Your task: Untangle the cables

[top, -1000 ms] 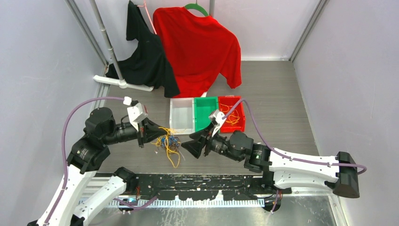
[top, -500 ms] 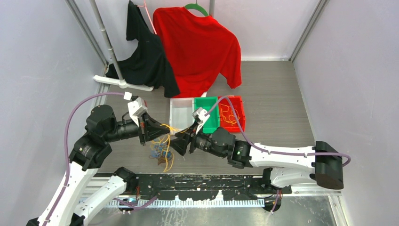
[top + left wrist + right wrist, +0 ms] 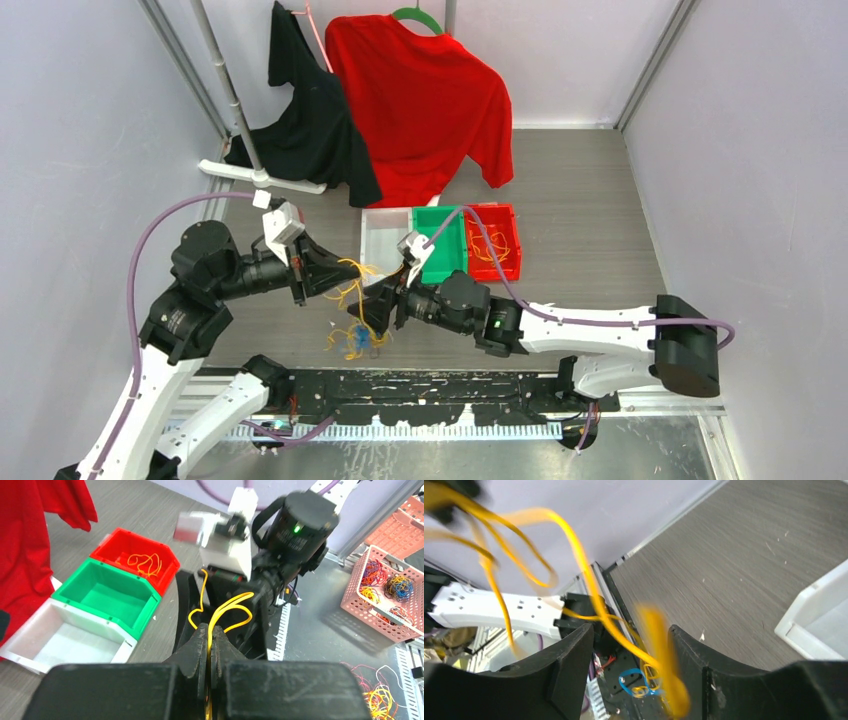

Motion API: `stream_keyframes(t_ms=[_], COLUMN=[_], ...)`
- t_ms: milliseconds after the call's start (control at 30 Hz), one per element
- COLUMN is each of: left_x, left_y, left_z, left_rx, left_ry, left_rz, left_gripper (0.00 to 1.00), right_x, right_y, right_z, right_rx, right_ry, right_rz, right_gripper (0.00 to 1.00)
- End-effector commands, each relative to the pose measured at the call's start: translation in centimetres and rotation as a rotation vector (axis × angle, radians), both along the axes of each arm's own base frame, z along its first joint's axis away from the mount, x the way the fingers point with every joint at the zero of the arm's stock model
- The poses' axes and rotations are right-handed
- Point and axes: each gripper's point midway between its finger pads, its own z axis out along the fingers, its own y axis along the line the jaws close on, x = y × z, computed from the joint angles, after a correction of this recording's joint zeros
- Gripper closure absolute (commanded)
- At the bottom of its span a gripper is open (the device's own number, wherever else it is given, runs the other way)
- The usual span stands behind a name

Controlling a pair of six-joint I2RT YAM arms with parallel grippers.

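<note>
A tangle of thin orange-yellow and blue cables (image 3: 352, 318) hangs between my two grippers over the grey floor. My left gripper (image 3: 338, 272) is shut on an orange-yellow cable (image 3: 226, 611), which loops out past its tips in the left wrist view. My right gripper (image 3: 372, 312) is open just right of the bundle. In the right wrist view the yellow strands (image 3: 594, 600) run between its spread fingers (image 3: 571, 660), and a blue loop (image 3: 631, 682) dangles below. I see no dark brown cable.
White (image 3: 386, 258), green (image 3: 438, 225) and red (image 3: 507, 268) bins stand in a row behind the grippers; the red one holds yellow cables (image 3: 487, 243). A red shirt (image 3: 420, 90) and a black garment (image 3: 300, 120) hang at the back. A pink basket of cables (image 3: 385, 587) shows in the left wrist view.
My right gripper has moved left up to the bundle. My left gripper has drawn back and up a little, and the tangle now hangs lower between them.
</note>
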Motion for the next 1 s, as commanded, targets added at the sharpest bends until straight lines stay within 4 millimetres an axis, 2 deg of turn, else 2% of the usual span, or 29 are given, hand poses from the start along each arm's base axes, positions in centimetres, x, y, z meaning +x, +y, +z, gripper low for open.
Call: stream_keyframes(t_ms=[0,267,367,500,567,767,833,967], left_x=[-0.5,-0.9,-1.0,-1.0,-1.0,-1.3,-1.3,-1.8], left_y=[-0.2,-0.2,-0.2,-0.3,-0.3,-0.4,-0.4,-0.2], left_z=[3.9,6.4,7.7,9.3,10.0,12.5,13.5,16.2], left_rx=[-0.069,-0.096,-0.107,-0.119,-0.126,-0.15,-0.158,-0.183], left_ry=[-0.106,-0.142,-0.167,-0.195,-0.203,-0.24,-0.257,-0.315], left_rz=[-0.029,-0.043,-0.046,-0.051,-0.058,-0.068,-0.072,-0.077], left_gripper=[1.0,1.0,1.0,1.0,1.0,1.0,1.0,1.0], right_x=[-0.6,0.4,0.5,0.5,0.8,3.2,3.9,4.8], right_y=[0.4,0.3,1.0,2.7,3.4,4.1,4.3,4.2], right_z=[-1.0,-4.7,-5.6,-5.8,-5.2,-4.3,-4.8,-7.2], right_rx=[-0.007,-0.128,-0.151,-0.151,-0.15,-0.173,-0.191,-0.251], right_ry=[0.003,0.001,0.004,0.007,-0.011,-0.072,-0.074,-0.079], right_rz=[0.025,-0.029,-0.02,0.004,0.001,-0.101,-0.136,-0.179], right_gripper=[0.4,0.38,0.36,0.36,0.36,0.41,0.43,0.45])
